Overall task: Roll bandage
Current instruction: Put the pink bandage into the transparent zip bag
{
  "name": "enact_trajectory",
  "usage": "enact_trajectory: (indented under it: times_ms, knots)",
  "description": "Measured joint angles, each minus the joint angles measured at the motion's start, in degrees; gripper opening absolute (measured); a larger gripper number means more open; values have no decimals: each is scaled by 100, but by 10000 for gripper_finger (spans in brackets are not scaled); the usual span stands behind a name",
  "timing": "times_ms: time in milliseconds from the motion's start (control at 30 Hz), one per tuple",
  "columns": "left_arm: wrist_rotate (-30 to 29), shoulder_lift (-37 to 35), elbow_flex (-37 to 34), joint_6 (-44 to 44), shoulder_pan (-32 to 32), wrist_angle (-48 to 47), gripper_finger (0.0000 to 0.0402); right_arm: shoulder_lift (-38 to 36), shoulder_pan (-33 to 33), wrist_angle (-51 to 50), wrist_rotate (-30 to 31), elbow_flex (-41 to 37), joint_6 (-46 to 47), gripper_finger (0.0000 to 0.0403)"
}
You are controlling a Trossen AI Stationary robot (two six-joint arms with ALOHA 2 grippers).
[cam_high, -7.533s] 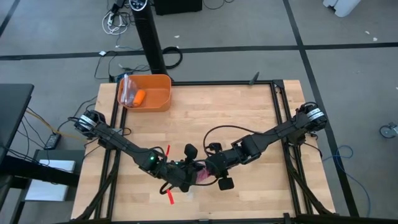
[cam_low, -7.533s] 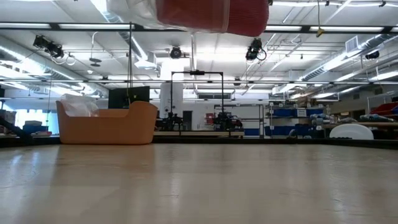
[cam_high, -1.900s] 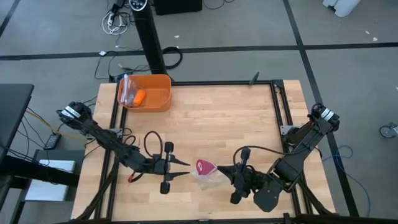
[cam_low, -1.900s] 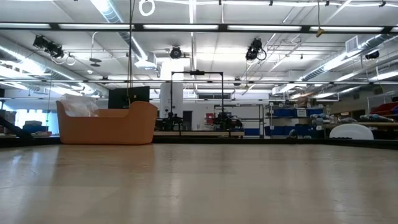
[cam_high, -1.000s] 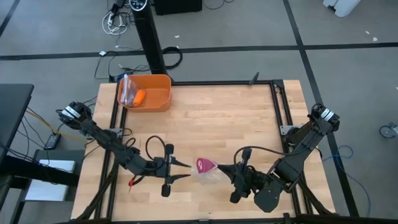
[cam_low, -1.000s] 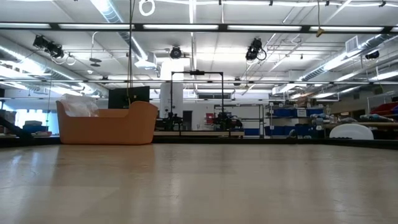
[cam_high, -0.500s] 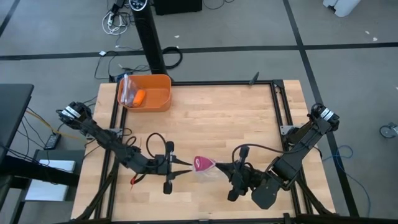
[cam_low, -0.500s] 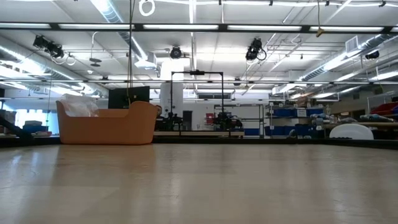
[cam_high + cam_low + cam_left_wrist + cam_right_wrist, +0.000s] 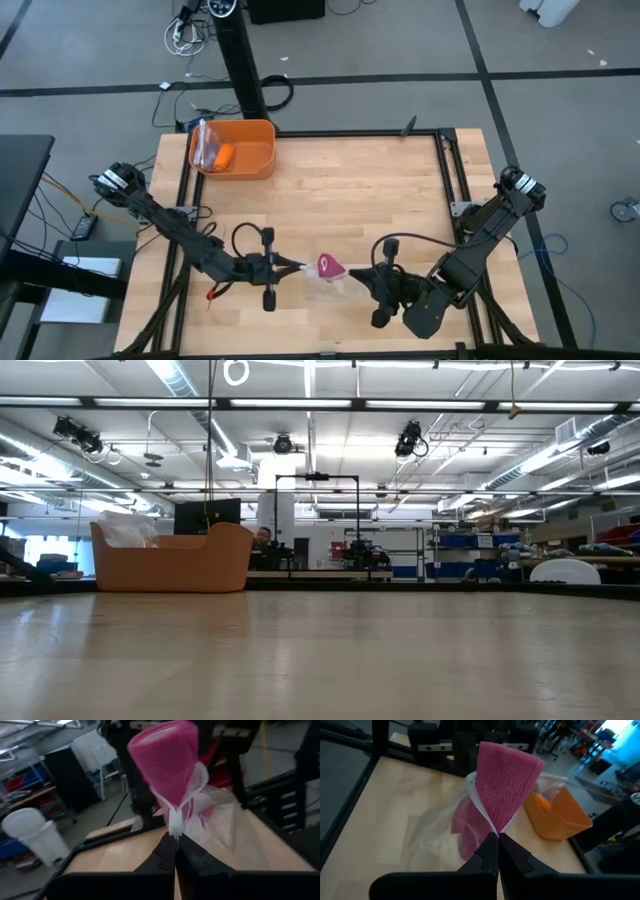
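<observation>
A wooden table (image 9: 380,190) fills the centre of the high view, an orange bin (image 9: 236,147) at its upper left holding a small orange object (image 9: 225,155). Both dark arms reach in from the left and right sides and meet low in the middle of the frame. The left gripper (image 9: 298,267) is pinched shut on one edge of a clear plastic bag (image 9: 330,285); the right gripper (image 9: 352,274) is pinched shut on the opposite edge. Between them, low centre, sits the bandage (image 9: 328,266), a small pink cylinder inside the bag (each wrist view shows film gathered at the fingertips beneath the pink roll). The step in hand appears to be opening the bag to free the bandage. The next move likely calls for drawing the two grips apart without letting the thin film slip.
</observation>
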Motion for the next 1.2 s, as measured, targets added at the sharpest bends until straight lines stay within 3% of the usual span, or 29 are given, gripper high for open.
enact_trajectory:
  times_ms: [300,500,767,1200]
  knots:
    - [-404,-4,345,-275,4,-1296,3,0,-435,-276,-793,0,151,0]
    - [-124,116,1044,-292,119,-2378,3,0,-1002,-367,-1550,2,147,0]
    - [-284,85,1302,-1071,40,-3803,2,-20,-823,-623,-1590,2,278,0]
    - [-84,216,1303,-1899,101,-4563,1,-59,-803,-719,-1879,2,333,0]
